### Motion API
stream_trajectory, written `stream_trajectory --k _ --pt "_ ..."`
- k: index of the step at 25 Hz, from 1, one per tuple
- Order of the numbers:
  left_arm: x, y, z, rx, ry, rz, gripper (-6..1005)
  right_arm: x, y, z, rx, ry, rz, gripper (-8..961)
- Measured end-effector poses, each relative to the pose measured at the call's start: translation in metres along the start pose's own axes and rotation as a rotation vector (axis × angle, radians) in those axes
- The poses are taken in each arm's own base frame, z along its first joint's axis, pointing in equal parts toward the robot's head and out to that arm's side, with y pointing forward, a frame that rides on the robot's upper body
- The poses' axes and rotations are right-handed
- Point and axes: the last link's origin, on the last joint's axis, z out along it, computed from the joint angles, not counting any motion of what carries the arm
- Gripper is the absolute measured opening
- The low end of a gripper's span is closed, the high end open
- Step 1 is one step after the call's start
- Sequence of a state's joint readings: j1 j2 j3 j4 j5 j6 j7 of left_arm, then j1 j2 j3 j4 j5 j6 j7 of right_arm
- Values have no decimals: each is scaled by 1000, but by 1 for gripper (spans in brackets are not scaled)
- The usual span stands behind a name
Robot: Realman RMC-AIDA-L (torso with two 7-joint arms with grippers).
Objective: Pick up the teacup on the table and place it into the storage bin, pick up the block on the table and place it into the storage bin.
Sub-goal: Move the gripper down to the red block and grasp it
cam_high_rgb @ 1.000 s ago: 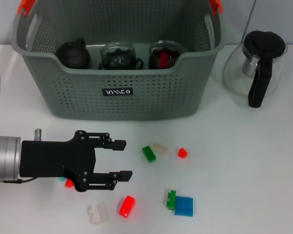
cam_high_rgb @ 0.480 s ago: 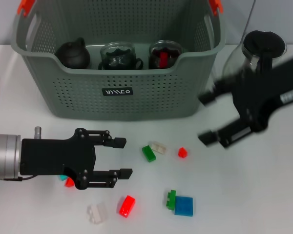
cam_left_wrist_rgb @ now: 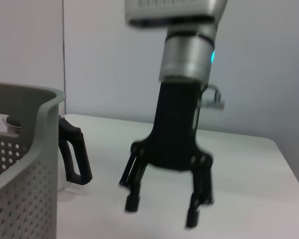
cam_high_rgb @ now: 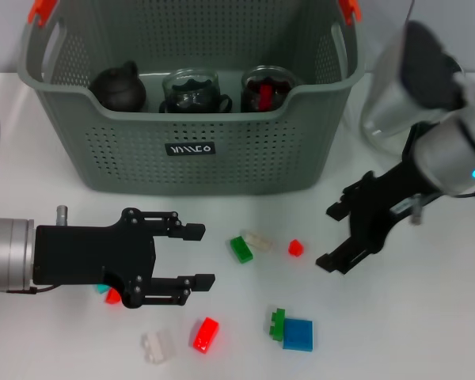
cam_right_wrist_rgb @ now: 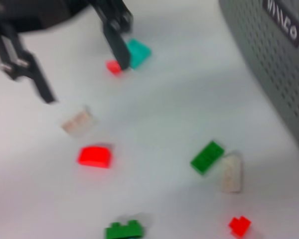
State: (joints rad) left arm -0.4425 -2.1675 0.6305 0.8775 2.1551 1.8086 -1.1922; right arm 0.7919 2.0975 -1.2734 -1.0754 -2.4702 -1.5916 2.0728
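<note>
The grey-green storage bin stands at the back and holds a dark teapot and two glass teacups. No teacup shows on the table. Several blocks lie in front: green, pale, small red, red, white and a green-and-blue pair. My right gripper is open and empty, low over the table just right of the small red block. My left gripper is open and empty, left of the green block. The left wrist view shows the right gripper open.
A glass pot with a black lid stands right of the bin, partly behind my right arm. A teal block and a red one lie under my left gripper. The bin wall is close behind the blocks.
My right arm has come in from the right and dropped toward the table near the small red block. The left arm and the blocks have not moved.
</note>
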Motion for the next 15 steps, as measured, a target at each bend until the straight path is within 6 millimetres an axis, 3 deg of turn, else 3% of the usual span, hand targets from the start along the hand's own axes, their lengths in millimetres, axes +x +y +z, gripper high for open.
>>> stream_trajectory --k 6,15 --pt "-2 1 2 -6 6 -11 674 -13 -3 38 46 87 -37 924" --pt "-3 2 3 -6 7 -14 674 -25 -1 61 136 113 -65 925"
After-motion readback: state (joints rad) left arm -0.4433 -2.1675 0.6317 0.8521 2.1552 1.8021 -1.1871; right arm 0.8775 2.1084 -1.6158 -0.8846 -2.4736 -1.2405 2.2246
